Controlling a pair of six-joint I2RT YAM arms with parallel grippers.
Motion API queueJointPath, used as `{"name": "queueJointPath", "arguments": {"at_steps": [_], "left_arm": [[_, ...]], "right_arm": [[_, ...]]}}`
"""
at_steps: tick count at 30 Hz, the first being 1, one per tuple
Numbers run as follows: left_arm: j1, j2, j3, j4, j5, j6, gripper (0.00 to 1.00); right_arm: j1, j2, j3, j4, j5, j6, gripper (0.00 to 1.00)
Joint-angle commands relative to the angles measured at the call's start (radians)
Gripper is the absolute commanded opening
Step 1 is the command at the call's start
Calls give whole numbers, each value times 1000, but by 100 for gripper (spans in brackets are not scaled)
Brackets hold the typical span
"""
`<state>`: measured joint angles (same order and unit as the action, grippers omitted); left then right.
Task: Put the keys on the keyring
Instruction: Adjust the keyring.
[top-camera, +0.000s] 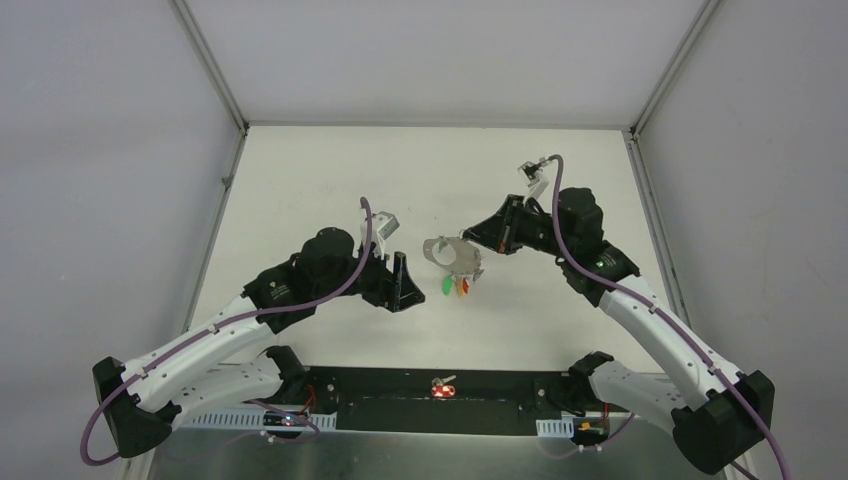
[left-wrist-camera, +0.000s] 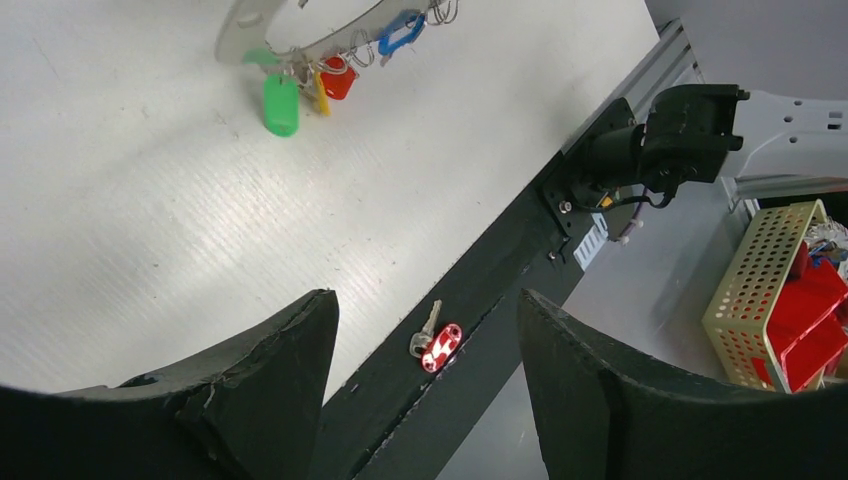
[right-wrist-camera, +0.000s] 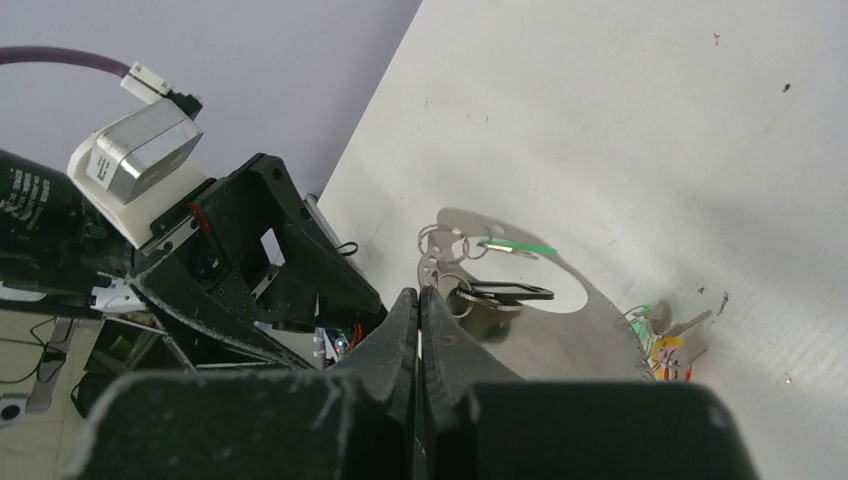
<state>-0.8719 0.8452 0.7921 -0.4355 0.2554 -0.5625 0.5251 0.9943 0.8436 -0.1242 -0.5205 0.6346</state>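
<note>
The keyring (top-camera: 449, 250) is a grey metal loop held up over the middle of the table, and my right gripper (top-camera: 473, 237) is shut on its edge. In the right wrist view the pressed-together fingertips (right-wrist-camera: 418, 293) pinch the keyring (right-wrist-camera: 432, 262). Keys hang from it by small wire rings: a green one (top-camera: 447, 286) and a red one (top-camera: 463, 287). The left wrist view shows those green (left-wrist-camera: 281, 103) and red (left-wrist-camera: 338, 80) keys and a blue tag (left-wrist-camera: 400, 30). A loose red-headed key (top-camera: 443, 388) (left-wrist-camera: 437, 345) lies on the black base rail. My left gripper (top-camera: 402, 284) (left-wrist-camera: 425, 300) is open and empty, left of the ring.
The black base rail (top-camera: 400, 405) runs along the table's near edge between the arm bases. A yellow perforated basket (left-wrist-camera: 760, 300) with red items sits beyond the table edge. Grey enclosure walls (top-camera: 110, 200) stand on the left, right and back.
</note>
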Motion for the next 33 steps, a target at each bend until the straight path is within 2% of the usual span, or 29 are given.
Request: {"name": "queueJointPath", "arguments": {"at_steps": [1,6,13,23,25,29,31,33], "left_arm": [[-8,-1,53,35,-27,70,67],[-8,10,118,46,-15,187,66],[-8,-24,150,101,56,364,66],[-8,-153,33,344,327,704,62],[-8,-164,15,379,397,778,60],[-8,-157,7,403,444,861,60],[-8,-146,9,414,457,887,61],[-9,-133,10,429,470,907,61]], "right_arm": [[-5,-31,15,157,-99,-55,0],[-5,-50,-6,230,-239,-173,0],[-5,-59,-1,184,-453,-519,0],[-4,-113,-32,129,-665,-1012,0],[-4,-130,-34,79,-697,-1132,0],[-2,-161,-19,-31,-754,-1418,0],[-2,-171,-18,-17,-761,-1445,0],[-2,-167,10,-73,-785,-1509,0]]}}
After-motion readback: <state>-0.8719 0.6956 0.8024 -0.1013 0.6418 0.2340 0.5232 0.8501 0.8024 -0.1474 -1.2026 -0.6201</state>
